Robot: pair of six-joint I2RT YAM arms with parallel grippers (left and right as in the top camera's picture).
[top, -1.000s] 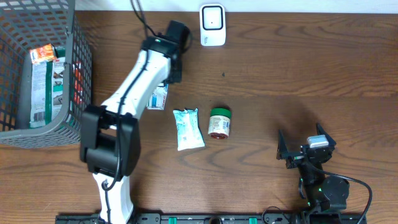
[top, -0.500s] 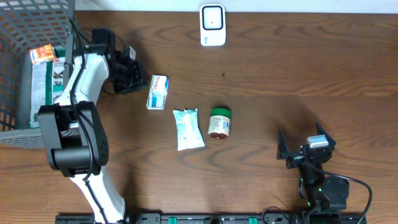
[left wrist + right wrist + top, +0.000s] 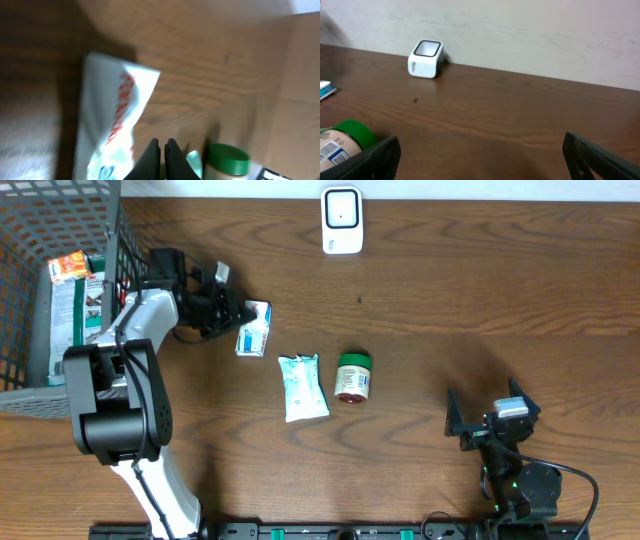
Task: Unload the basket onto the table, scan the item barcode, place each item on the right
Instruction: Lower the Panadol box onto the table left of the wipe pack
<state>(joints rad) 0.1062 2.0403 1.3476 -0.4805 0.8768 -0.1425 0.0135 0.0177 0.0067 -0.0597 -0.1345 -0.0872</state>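
- Overhead: on the brown wooden counter (image 3: 450, 290), the left claw (image 3: 240, 310) lay low with its fingers pressed together and nothing between them. Its tips were at the upper left edge of a white-and-blue packet (image 3: 254, 328); whether they touched it could not be told.
- The packet lay flat, right of a grey mesh basket (image 3: 30, 395) that held other packages. It was well apart from the white barcode scanner (image 3: 341, 220) at the far edge.
- A white pouch (image 3: 302, 386) lay below and to the right of the packet. Just beside the pouch, a green-lidded jar (image 3: 353, 376) lay on its side.
- The right claw (image 3: 490, 425) sat near the front right of the counter, spread wide and empty, apart from every item.
- Left wrist: the blurred view showed the left claw (image 3: 161, 155) shut tight over bare wood, with the packet (image 3: 112, 125) and its red lettering just to the left. The jar (image 3: 227, 162) was lower right.
- Right wrist: the right claw (image 3: 481, 150) stood spread to both lower corners, holding nothing. The scanner (image 3: 425, 59) stood upright by the wall, and the jar (image 3: 345, 140) showed a barcode label at the lower left.
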